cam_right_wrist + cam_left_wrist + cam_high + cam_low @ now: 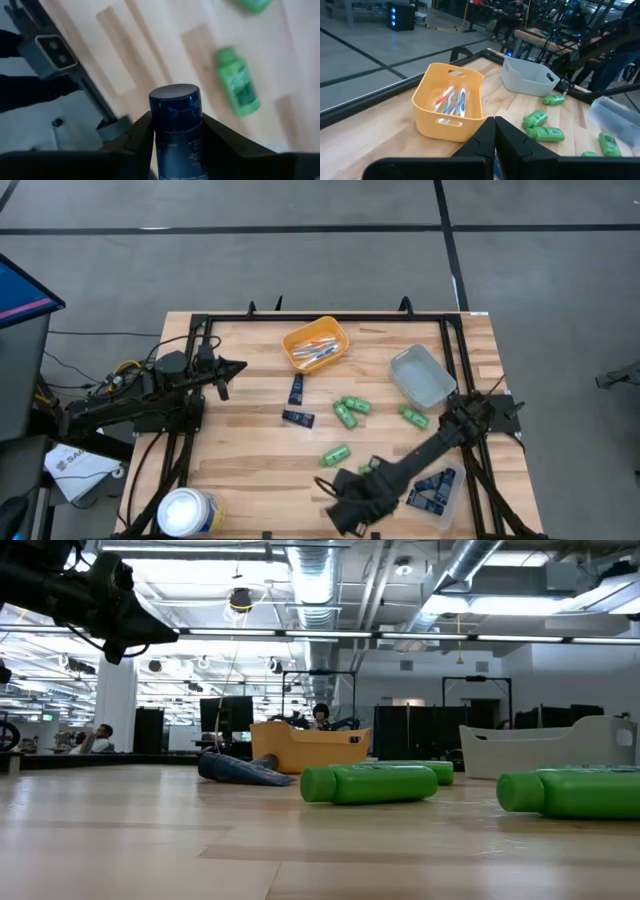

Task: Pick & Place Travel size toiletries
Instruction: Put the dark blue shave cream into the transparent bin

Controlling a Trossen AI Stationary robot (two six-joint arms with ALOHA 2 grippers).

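1. Right gripper (172,132) is at the table's near edge, clamped on a dark navy bottle (176,127) standing up between its fingers; a green bottle (238,81) lies on the wood beyond it.
2. Left gripper (232,367) hangs over the left half of the table, fingers pressed together with nothing between them.
3. Orange tray (316,344) at the far middle holds toothbrush-like sticks (452,98) in white, blue and pink.
4. Grey tray (421,374) to its right; contents not visible.
5. Clear tray (436,494) at the near right holds navy packets (429,489).
6. Loose on the table: green bottles (346,413) around the middle; two navy packets (297,417) beside them.
7. White tub (186,512) stands at the near left corner.
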